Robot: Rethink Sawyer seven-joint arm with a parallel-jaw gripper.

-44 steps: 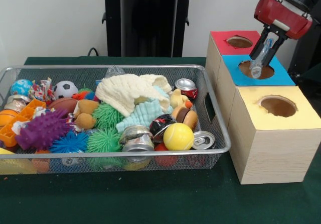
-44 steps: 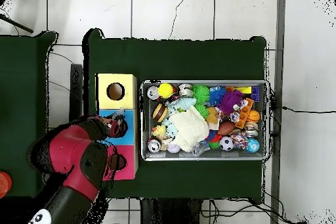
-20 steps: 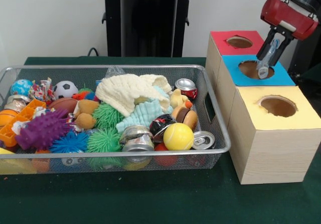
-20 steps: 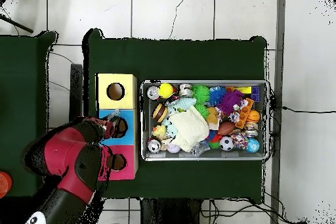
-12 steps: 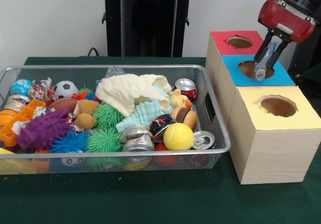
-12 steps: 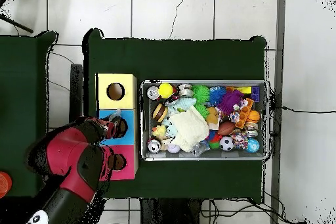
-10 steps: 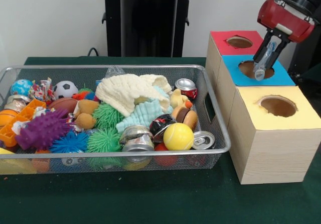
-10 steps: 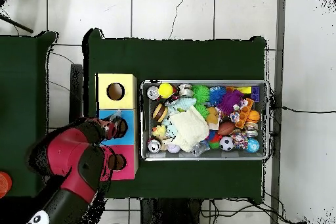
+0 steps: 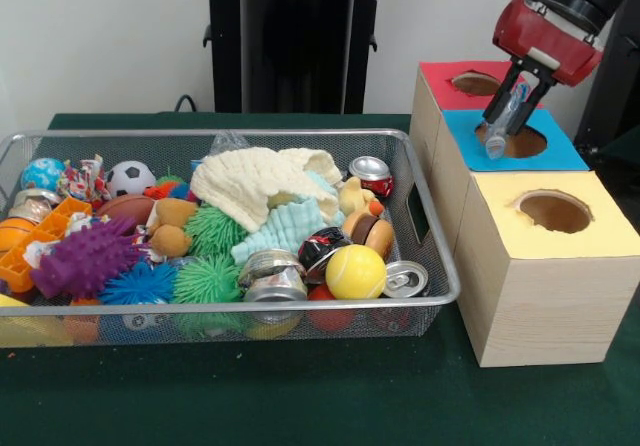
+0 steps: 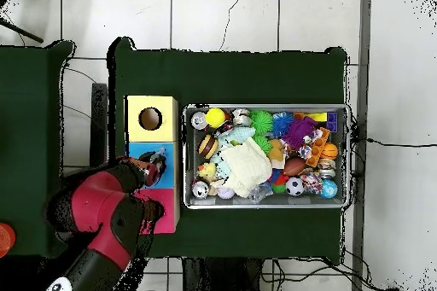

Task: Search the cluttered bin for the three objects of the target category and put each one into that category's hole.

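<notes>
Here pincer [image 9: 507, 106] clamped on clear plastic bottle [image 9: 499, 131], above blue-topped box's hole [image 9: 515, 141]; no legible writing.

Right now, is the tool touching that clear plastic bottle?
Touching. The front view shows the tool shut on the plastic bottle, which hangs from it above the blue box's hole.

- The red and black arm comes down from the upper right of the front view, its wrist tilted.
- The gripper [image 9: 503, 126] points down and to the left, fingers closed on a small clear plastic bottle [image 9: 500, 131].
- From overhead, the arm's red bulk hides most of the gripper [image 10: 154, 162].
</notes>
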